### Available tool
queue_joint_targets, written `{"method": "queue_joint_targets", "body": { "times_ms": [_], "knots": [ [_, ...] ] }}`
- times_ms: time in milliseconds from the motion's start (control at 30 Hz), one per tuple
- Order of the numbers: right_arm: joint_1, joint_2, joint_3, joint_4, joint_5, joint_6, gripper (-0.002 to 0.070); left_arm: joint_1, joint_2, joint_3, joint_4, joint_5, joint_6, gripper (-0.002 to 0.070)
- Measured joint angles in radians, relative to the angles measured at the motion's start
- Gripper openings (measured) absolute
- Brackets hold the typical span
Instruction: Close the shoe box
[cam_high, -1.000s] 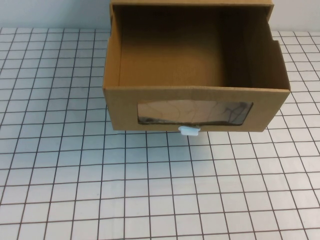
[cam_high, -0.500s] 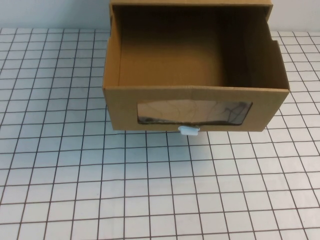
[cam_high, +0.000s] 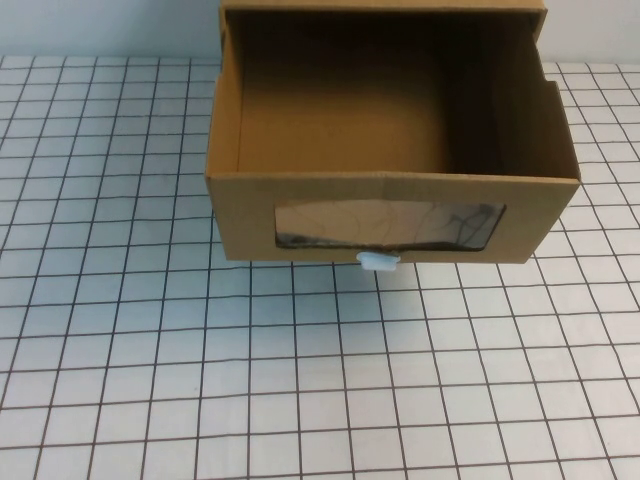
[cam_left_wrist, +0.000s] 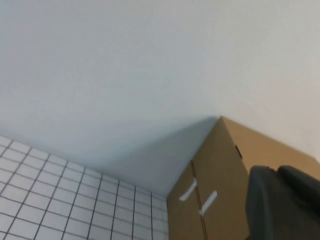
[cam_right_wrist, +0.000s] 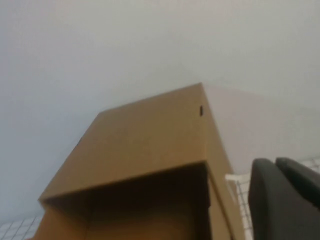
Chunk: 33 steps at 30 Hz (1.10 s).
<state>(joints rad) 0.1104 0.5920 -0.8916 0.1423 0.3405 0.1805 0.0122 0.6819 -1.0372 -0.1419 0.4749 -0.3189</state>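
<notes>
The shoe box (cam_high: 250, 215) stands at the far middle of the table in the high view. Its drawer is pulled out toward me, open on top and empty inside. The front has a wide clear window (cam_high: 385, 225) and a small white pull tab (cam_high: 378, 262) at the lower edge. Neither gripper shows in the high view. In the left wrist view my left gripper (cam_left_wrist: 278, 174) is shut and empty, apart from the box's side (cam_left_wrist: 215, 165). In the right wrist view my right gripper (cam_right_wrist: 276, 165) is shut and empty, beside the box (cam_right_wrist: 145, 145).
The table (cam_high: 150, 350) is white with a black grid. A pale wall (cam_left_wrist: 125, 75) stands behind the box. Two white tape strips (cam_left_wrist: 200, 197) sit on the box's side in the left wrist view.
</notes>
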Motion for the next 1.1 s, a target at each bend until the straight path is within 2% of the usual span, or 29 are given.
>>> {"method": "queue_joint_targets", "body": {
  "times_ms": [67, 200, 300, 367, 567, 733, 933, 1100],
  "knots": [
    [0.043, 0.029, 0.000, 0.032, 0.009, -0.016, -0.0014, 0.000, 0.042, -0.008, -0.105, 0.017, 0.158, -0.0005],
    [0.161, 0.112, -0.026, 0.066, 0.053, -0.161, -0.0014, -0.018, 0.168, -0.067, -0.440, 0.107, 0.601, -0.0005],
    [0.242, 0.189, -0.094, 0.145, 0.174, -0.312, -0.0014, -0.027, 0.296, -0.169, -0.613, 0.212, 0.825, -0.0005],
    [0.285, 0.246, -0.154, 0.211, 0.266, -0.437, -0.0014, -0.028, 0.390, -0.256, -0.668, 0.274, 0.899, -0.0005],
    [0.335, 0.432, -0.235, 0.424, 0.471, -0.713, -0.0014, -0.045, 0.716, -0.571, -0.737, 0.428, 0.944, -0.0005],
    [0.335, 0.556, -0.238, 0.562, 0.526, -0.874, -0.0014, -0.139, 0.970, -0.823, -0.730, 0.482, 0.934, -0.0005],
    [0.335, 0.641, -0.238, 0.576, 0.518, -0.951, -0.0014, -0.248, 1.254, -1.111, -0.669, 0.538, 0.864, -0.0005],
    [0.335, 0.707, -0.240, 0.518, 0.414, -0.955, -0.0014, -0.266, 1.428, -1.288, -0.641, 0.590, 0.783, -0.0005]
  ]
}}
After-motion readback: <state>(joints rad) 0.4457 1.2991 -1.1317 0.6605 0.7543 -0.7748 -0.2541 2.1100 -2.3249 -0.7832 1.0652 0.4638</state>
